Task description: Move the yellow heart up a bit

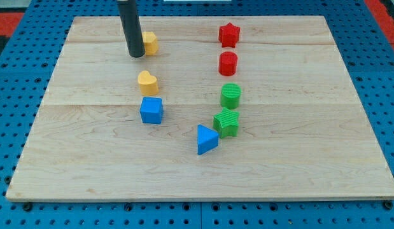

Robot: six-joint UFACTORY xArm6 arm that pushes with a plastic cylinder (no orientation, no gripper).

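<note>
The yellow heart (147,83) lies on the wooden board (298,159), left of centre. A blue cube (151,110) sits just below it, nearly touching. My tip (136,55) is above the heart, towards the view's top, with a clear gap between them. The rod stands right beside a second yellow block (151,43), covering its left side; that block's shape is unclear.
A red star (229,34) and a red cylinder (228,63) stand at the upper right of centre. Below them are a green cylinder (231,95), a green block (226,121) and a blue triangle (206,139).
</note>
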